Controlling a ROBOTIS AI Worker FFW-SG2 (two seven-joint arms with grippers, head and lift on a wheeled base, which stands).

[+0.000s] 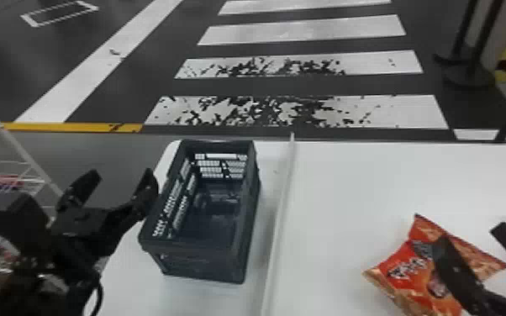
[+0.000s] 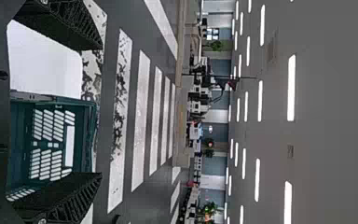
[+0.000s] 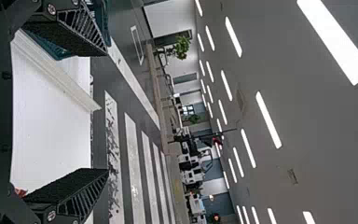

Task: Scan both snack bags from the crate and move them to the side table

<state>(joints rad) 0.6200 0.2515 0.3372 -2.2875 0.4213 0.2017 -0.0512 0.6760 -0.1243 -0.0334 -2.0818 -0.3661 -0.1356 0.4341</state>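
Note:
My left gripper (image 1: 115, 185) is open beside the left wall of the dark crate (image 1: 199, 252), with nothing between its fingers. In the left wrist view the crate (image 2: 16, 135) lies beyond the open left gripper (image 2: 100, 112). No bag can be made out inside the crate. One orange-red snack bag (image 1: 409, 273) lies on the white table at the right. Over that bag stands my right gripper (image 1: 470, 243), its fingers apart and one partly covering the bag. The right wrist view has the open right gripper (image 3: 107, 112) and a small red bit of the bag (image 3: 20, 191).
A raised white divider (image 1: 279, 227) runs front to back between the crate and the bag on the white table (image 1: 349, 185). Wire shelving (image 1: 25, 155) with goods stands at the far left. Dark posts (image 1: 470, 71) rise from the floor at the back right.

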